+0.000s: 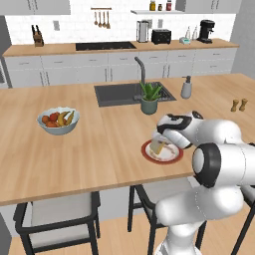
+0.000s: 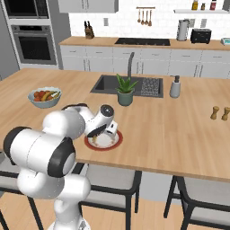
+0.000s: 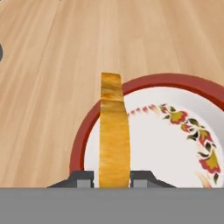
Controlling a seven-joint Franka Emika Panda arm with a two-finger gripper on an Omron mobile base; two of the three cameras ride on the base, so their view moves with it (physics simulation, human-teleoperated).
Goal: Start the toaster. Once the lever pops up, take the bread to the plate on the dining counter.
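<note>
Left of pincer (image 3: 112,178): bare dining counter (image 3: 39,87). Between the tips: bread (image 3: 114,140), edge-on, long axis running straight ahead from pincer, loose, with a narrow gap at the left tip. Right and below: plate (image 3: 175,144), bread's far end over its red rim. Next, probably: widen and lift clear.

White tiled back wall (image 1: 74,20), pale grey cabinets (image 1: 89,69), wall oven (image 2: 35,42), dark-framed stools (image 1: 57,219)

plate (image 3: 144,85): right side cut by frame edge | bread (image 3: 113,131): underside contact unclear, perhaps touching plate
</note>
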